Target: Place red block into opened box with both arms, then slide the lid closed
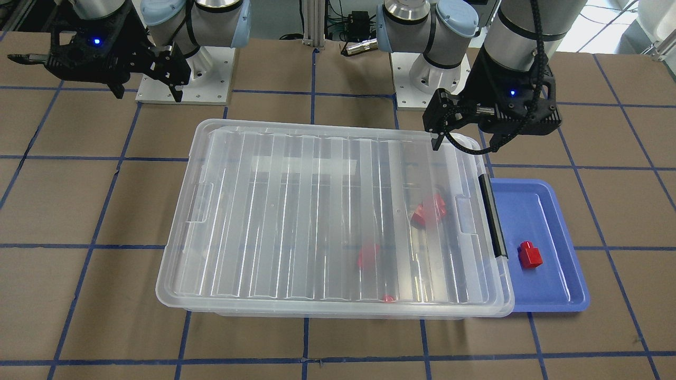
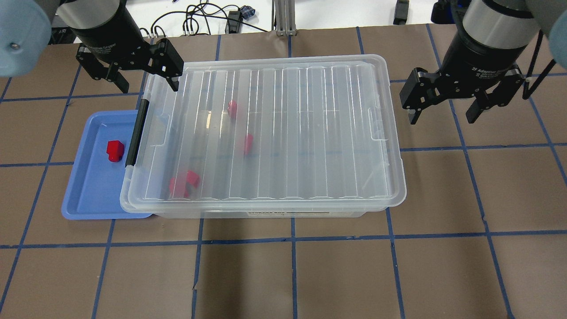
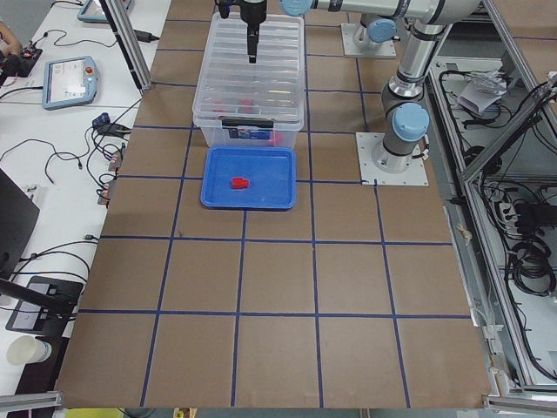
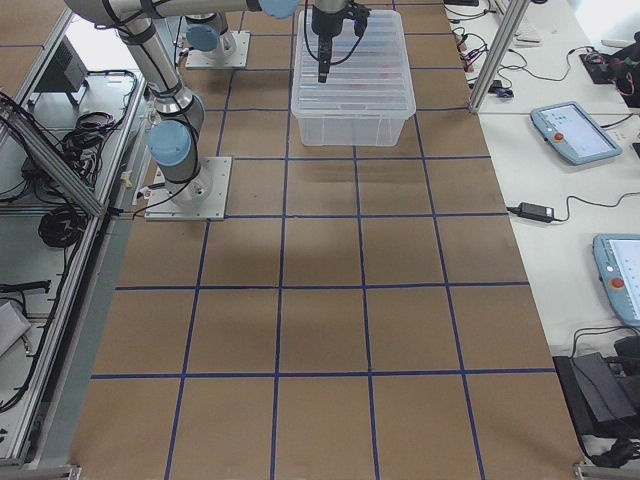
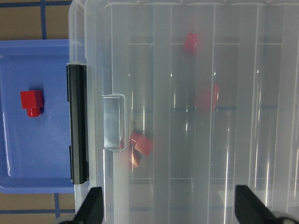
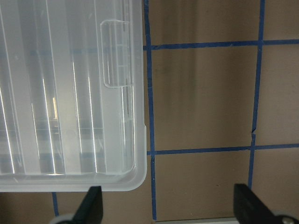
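Pinch likely light, slick small bright-red plastic block [image 2: 114, 150] across flat sides (not stud); left gripper [image 2: 147, 86], right gripper [image 2: 442, 117] gaping, empty.

Left tool [image 2: 146, 82] at far left, right tool [image 2: 441, 116] at far right; both point down, jaws wide apart, holding nothing.

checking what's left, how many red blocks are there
5, maybe 6 blocks: one on the blue tray, two apart inside the box, and a clump of two or three blurred by the lid.
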Controlling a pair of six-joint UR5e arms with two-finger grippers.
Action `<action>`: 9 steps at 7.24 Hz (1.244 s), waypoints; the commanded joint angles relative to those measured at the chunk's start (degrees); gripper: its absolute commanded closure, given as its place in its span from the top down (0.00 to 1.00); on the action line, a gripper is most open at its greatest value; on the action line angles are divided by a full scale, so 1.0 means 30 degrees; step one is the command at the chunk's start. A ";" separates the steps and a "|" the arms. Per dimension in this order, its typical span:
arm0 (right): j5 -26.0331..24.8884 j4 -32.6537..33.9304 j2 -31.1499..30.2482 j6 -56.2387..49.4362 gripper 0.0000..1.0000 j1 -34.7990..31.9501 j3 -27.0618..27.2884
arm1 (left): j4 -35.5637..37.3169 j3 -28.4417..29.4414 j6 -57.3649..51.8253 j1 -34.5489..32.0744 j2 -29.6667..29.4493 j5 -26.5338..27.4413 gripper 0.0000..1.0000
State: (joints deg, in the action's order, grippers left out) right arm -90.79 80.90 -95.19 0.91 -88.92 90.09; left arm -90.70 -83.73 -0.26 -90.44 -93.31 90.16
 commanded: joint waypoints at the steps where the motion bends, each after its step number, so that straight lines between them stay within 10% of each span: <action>1: -0.0030 -0.0012 0.0000 -0.0009 1.00 -0.0008 0.0029 | 0.0000 0.0018 -0.0001 0.0000 -0.0040 -0.0051 1.00; 9: -0.0029 0.0339 0.2891 -0.0302 1.00 0.0109 -0.0058 | 0.0000 -0.0041 -0.0030 0.0029 0.0048 -0.0022 1.00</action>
State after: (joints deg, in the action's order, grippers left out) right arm -90.80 81.83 -89.87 0.37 -88.59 90.12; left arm -90.70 -83.93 -0.32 -90.38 -93.18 90.15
